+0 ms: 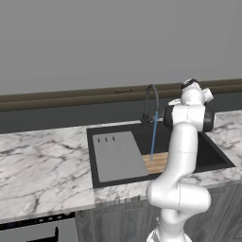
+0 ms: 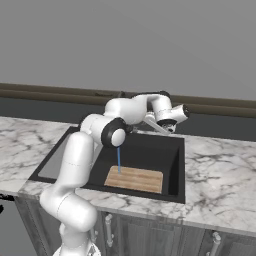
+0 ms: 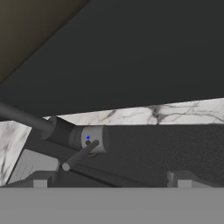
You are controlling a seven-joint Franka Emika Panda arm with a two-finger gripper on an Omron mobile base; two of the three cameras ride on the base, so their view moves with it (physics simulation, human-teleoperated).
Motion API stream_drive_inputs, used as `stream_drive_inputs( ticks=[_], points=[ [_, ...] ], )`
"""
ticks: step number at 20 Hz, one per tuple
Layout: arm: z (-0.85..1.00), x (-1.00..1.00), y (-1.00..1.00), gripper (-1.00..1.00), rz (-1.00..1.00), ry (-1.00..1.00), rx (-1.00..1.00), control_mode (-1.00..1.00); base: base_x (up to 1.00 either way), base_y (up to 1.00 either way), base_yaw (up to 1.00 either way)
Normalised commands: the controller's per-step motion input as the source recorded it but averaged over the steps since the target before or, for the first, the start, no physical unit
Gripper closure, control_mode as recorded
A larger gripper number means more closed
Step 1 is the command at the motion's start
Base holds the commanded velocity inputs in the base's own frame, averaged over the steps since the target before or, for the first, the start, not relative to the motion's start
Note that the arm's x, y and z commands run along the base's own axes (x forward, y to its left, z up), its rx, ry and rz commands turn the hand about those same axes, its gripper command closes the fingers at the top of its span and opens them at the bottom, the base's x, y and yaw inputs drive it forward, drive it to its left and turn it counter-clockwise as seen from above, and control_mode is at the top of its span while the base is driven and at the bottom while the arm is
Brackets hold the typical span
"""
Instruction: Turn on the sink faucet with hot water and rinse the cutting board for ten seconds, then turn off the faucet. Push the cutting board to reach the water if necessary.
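Observation:
Water (image 1: 153, 139) runs in a thin blue stream from the dark gooseneck sink faucet (image 1: 151, 101) onto the light-brown cutting board (image 1: 156, 163), which lies flat at the front of the black sink (image 1: 217, 158). From the right base view the stream (image 2: 118, 161) lands on the left end of the board (image 2: 134, 179). My gripper (image 2: 150, 120) hovers over the sink's back edge, to the right of the faucet, pointing at its base. In the hand view the gripper (image 3: 112, 179) is open, its fingertips (image 3: 40, 179) wide apart, with the faucet base (image 3: 89, 139) and its thin handle (image 3: 78, 158) just ahead.
A larger grey slab (image 1: 118, 156) with three slots fills the sink's left half, beside the board. White veined marble counter (image 1: 42, 165) spreads on both sides of the basin. A dark backsplash and wooden ledge (image 1: 71, 97) run along the wall behind.

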Motion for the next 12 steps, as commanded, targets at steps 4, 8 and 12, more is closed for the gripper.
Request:
stream_drive_inputs(
  ticks=[4,8,12],
  points=[
    [0.0,0.0,0.0,-1.0,0.0,0.0,0.0,-1.0,0.0,0.0,0.0],
    [0.0,0.0,0.0,-1.0,0.0,0.0,0.0,-1.0,0.0,0.0,0.0],
    [0.0,0.0,0.0,-1.0,0.0,0.0,0.0,-1.0,0.0,0.0,0.0]
  ],
)
